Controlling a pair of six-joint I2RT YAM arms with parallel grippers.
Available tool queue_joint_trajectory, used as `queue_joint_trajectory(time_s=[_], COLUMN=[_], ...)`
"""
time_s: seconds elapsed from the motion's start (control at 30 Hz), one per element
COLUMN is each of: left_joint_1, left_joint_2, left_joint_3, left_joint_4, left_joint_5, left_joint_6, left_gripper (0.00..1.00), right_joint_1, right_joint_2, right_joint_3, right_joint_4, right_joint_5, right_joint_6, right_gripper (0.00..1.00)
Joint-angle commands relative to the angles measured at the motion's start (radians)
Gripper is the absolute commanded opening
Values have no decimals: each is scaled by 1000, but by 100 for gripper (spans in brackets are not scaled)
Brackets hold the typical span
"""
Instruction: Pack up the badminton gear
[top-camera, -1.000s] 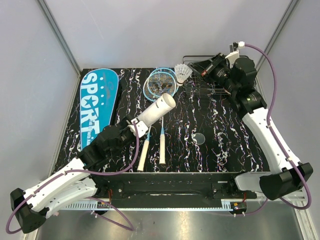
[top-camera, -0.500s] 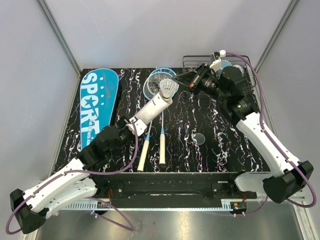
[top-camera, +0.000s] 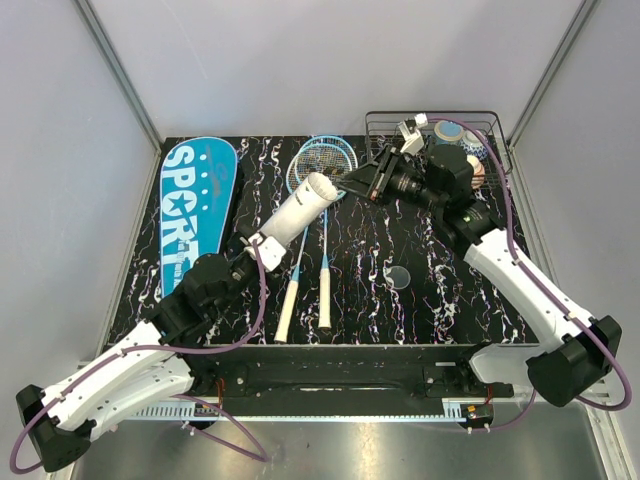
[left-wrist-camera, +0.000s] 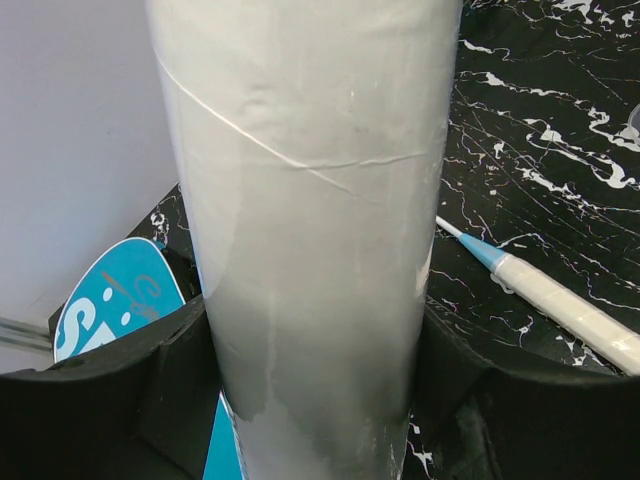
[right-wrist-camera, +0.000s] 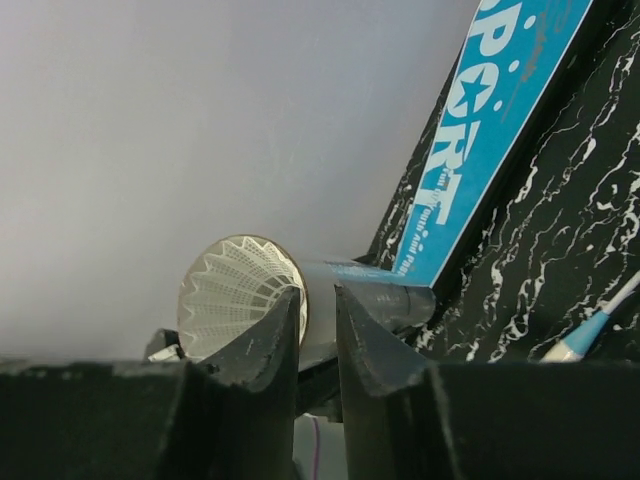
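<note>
While the teal SPORT bag (top-camera: 195, 205) lies flat on the left of the black worktop (top-camera: 440, 300), 2 rackets (top-camera: 324, 285) lie mid-worktop. Left gripper (top-camera: 260, 246): jaws hug the white tube (top-camera: 297, 210), tilted up over them. Right gripper (top-camera: 350, 183): jaws a bit apart, holding nothing, just beside the shuttlecock (top-camera: 322, 186) in the tube's top end.

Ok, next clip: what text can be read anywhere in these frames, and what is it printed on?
"SPORT": large white letters on the teal racket bag, with a star inside the O.
A smaller line of print beside it, seen in the right wrist view: too blurred to read.
White tube and rackets: no readable marks.
</note>
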Motion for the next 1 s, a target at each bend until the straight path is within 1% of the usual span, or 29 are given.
queue_joint_trajectory(time_s=[0.0, 0.03, 0.07, 0.1, 0.13, 0.2, 0.33, 0.37, 0.43, 0.47, 0.5, 0.57, 0.63, 0.67, 0.7, 0.77, 0.8, 0.87, 0.9, 0.93, 0.97], left_joint_1=[1, 1, 1, 3, 1, 1, 1, 3, 1, 3, 1, 1, 1, 1, 1, 1, 1, 1, 1, 3, 1], left_joint_2=[2, 7, 13, 16, 19, 20, 17, 14, 13, 13, 13, 14, 16, 17, 17, 14, 13, 5, 2, -4, -9], left_joint_3=[13, 16, 22, 24, 25, 24, 24, 22, 19, 18, 16, 11, 8, 10, 11, 13, 13, 13, 13, 11, 11], left_joint_4=[104, 103, 91, 86, 84, 81, 86, 90, 97, 104, 104, 126, 130, 135, 135, 140, 141, 146, 149, 155, 159], left_joint_5=[-2, 18, 27, 33, 40, 37, 35, 32, 5, -8, -23, -66, -88, -91, -95, -108, -115, -150, -164, -198, -215], left_joint_6=[6, 9, 10, 13, 16, 21, 18, 16, 12, 12, 10, 9, 4, 3, 0, -4, -5, -5, -5, -4, -5], left_gripper=[0, 0, 0, 0, 0, 0, 0, 0, 0, 0, 0, 0, 0, 0, 0, 0, 0, 0, 0, 0, 0], right_joint_1=[11, 10, 11, 11, 11, 11, 11, 11, 11, 11, 10, 0, -7, -16, -21, -52, -64, -98, -98, -99, -99], right_joint_2=[34, 57, 68, 72, 82, 89, 102, 102, 76, 57, 37, -21, -71, -87, -104, -144, -162, -173, -159, -149, -130], right_joint_3=[70, 93, 133, 150, 163, 193, 220, 223, 222, 202, 188, 142, 113, 81, 67, 33, 21, -5, -5, 4, 10], right_joint_4=[-70, -101, -159, -193, -221, -282, -368, -391, -405, -396, -384, -329, -289, -246, -235, -219, -218, -250, -280, -358, -401], right_joint_5=[-130, -174, -192, -198, -210, -250, -238, -229, -166, -129, -53, -2, 60, 80, 134, 190, 248, 297, 372, 415, 451], right_joint_6=[-239, -273, -331, -356, -385, -460, -538, -552, -558, -552, -545, -509, -460, -448, -439, -408, -397, -380, -383, -393, -399], right_gripper=[30, 32, 33, 34, 40, 45, 58, 60, 62, 70, 73, 84, 91, 92, 94, 95, 96, 97, 94, 92, 90])
